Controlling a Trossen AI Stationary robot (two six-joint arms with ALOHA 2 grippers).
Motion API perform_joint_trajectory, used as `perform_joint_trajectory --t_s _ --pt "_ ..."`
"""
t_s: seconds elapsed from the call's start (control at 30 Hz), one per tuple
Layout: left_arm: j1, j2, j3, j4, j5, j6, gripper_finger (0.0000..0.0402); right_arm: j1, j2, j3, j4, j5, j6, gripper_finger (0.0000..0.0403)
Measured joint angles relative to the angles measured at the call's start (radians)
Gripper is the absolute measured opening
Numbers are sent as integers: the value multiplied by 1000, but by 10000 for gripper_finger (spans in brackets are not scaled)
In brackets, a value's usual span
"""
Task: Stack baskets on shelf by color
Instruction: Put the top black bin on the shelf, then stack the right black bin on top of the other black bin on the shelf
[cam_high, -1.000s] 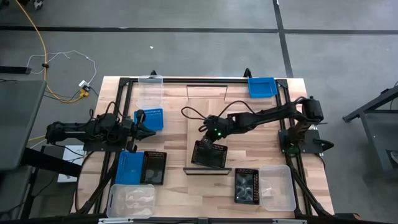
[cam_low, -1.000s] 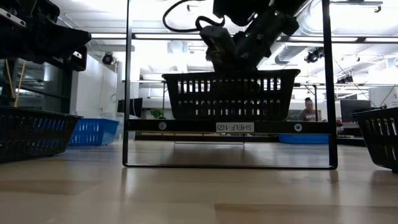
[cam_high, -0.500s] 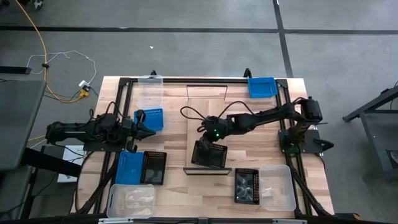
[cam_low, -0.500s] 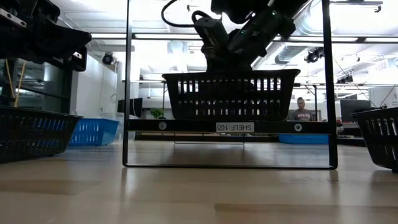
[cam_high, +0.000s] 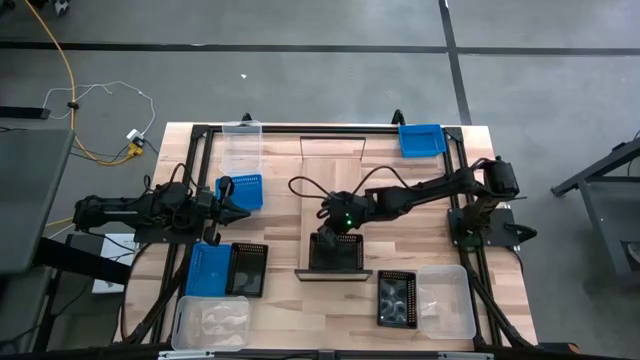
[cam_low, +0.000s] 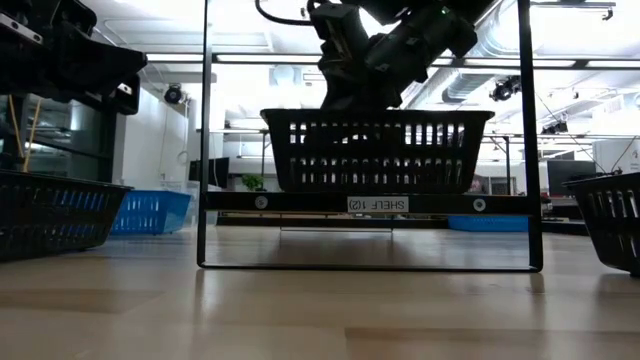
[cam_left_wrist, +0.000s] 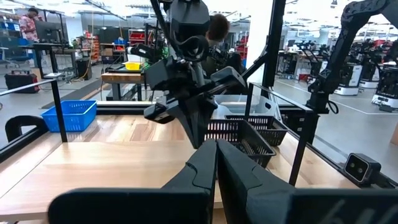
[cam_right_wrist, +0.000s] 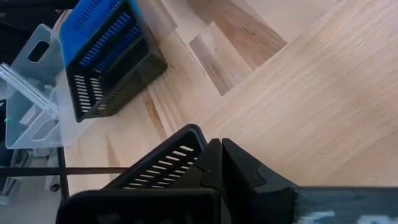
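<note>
Right end effector is clamped on the rim of a black basket, fingers pinched narrow around the basket wall. That basket sits on the shelf, at the shelf's near end by the front bar; in the low view the black basket rests level on the shelf rail labelled SHELF, with the right arm over its rim. Left end effector hangs left of the shelf, fingers pressed together on nothing, just beside a blue basket. Also left of the shelf: a clear basket at the desk's far edge, a blue-and-black pair nearer the front, and a clear one at the front corner. Right of the shelf: a blue basket at the far corner, and a black basket touching a clear one near the front.
</note>
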Motion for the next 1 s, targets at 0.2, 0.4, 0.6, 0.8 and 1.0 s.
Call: perform_joint_trajectory --t_s 0.2,0.4,0.6,0.8,1.0 --pt "0 0 0 0 0 0 3 3 0 0 4 5 -18 0" --pt "0 0 0 0 0 0 3 -28 -56 -1 -8 13 -83 0" --pt "0 0 0 0 0 0 3 -18 -233 -1 -201 21 -148 0" --pt "0 0 0 0 0 0 3 150 -468 -48 -464 186 -76 0" --pt "0 0 0 0 0 0 3 386 -666 -199 -465 215 239 0"
